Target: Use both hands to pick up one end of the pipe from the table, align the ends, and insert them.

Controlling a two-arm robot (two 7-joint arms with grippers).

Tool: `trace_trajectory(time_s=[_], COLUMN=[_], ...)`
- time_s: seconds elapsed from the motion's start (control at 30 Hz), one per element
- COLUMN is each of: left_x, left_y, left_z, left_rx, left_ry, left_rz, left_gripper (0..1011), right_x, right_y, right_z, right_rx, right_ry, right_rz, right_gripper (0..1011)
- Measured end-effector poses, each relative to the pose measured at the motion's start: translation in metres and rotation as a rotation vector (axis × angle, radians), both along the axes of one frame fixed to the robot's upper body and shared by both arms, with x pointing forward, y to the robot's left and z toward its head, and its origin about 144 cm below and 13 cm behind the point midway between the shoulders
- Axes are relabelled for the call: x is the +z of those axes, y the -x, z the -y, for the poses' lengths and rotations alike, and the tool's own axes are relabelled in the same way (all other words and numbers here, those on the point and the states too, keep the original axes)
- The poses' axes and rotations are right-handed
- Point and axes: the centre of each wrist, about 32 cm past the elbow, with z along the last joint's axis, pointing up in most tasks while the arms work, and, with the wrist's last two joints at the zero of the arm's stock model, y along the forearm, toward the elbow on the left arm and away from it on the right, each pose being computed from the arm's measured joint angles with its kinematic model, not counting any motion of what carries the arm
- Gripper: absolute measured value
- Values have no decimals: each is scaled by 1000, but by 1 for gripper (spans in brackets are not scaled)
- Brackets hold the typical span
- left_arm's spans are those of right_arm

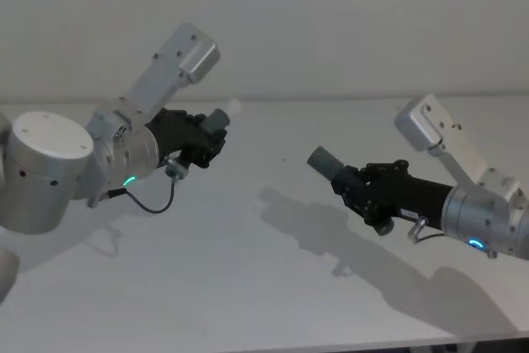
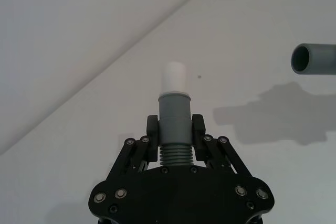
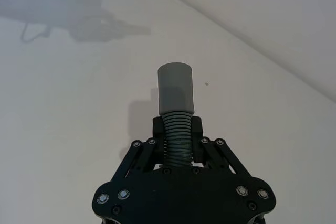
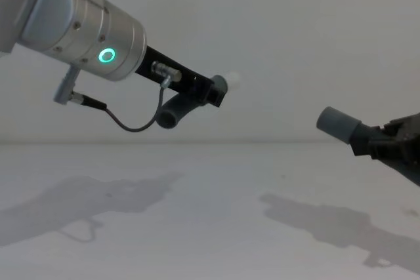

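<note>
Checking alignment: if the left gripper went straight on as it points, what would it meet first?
Likely nothing near: the left gripper aims over the table toward the wall; the grey socket lies off to its right.

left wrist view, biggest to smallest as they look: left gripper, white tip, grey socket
1. left gripper
2-3. grey socket and white tip look alike; the socket is farther off and cut by the edge

Left gripper (image 1: 212,134) clamps white-tipped piece (image 1: 221,117); right gripper (image 1: 347,178) clamps socket piece (image 1: 323,159); pieces well apart
</note>
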Motion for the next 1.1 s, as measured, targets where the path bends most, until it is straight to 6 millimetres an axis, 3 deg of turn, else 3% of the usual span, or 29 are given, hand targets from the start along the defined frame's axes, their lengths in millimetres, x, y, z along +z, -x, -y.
trace_trajectory(time_s=[1.1], left_x=[-1], left_y=[-33], left_z=[-40], left_rx=[-448], left_ry=[-81], left_rz=[1], left_gripper=[339], right_x=[-9], right_y=[4], right_z=[-5], right_rx=[203], right_ry=[123], right_rz=[172], right_gripper=[252])
